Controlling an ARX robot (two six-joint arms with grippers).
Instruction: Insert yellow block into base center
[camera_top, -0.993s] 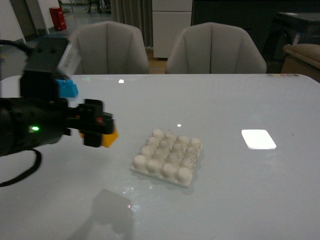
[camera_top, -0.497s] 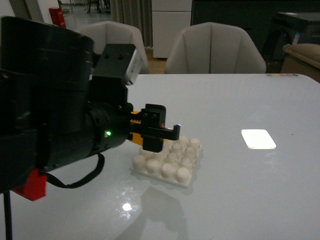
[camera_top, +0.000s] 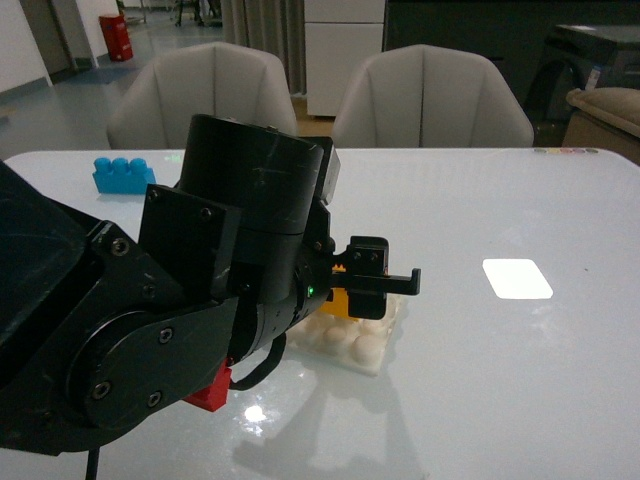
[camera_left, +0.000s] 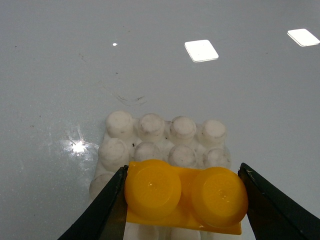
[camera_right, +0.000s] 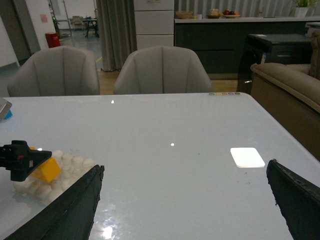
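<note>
Yellow block (camera_top: 338, 300) was off toward the table's (camera_top: 520, 400) left edge a second ago, well apart from the base (camera_top: 362, 346). In the front view the left pincer (camera_top: 378, 290) has since carried it across, and it now hangs over the base, which lies midway between the side edges and nearer the near edge. A blue brick (camera_top: 123, 175), uncovered by the arm's move, sits by the far left corner. Transport looks done; lining up and pressing down remain.

From the left wrist, the yellow block (camera_left: 185, 192) is clamped at its two ends between the dark fingers (camera_left: 105, 215), studs up. It covers the base's (camera_left: 150, 125) nearer stud rows, while the farther rows stand bare. Whether it touches the studs I cannot tell. Nothing is seated on the base yet.

From the right wrist, the right pincer (camera_right: 180, 200) is spread wide and empty, near the table's right edge. The block (camera_right: 45, 170) looks tilted above the base (camera_right: 70, 162).
</note>
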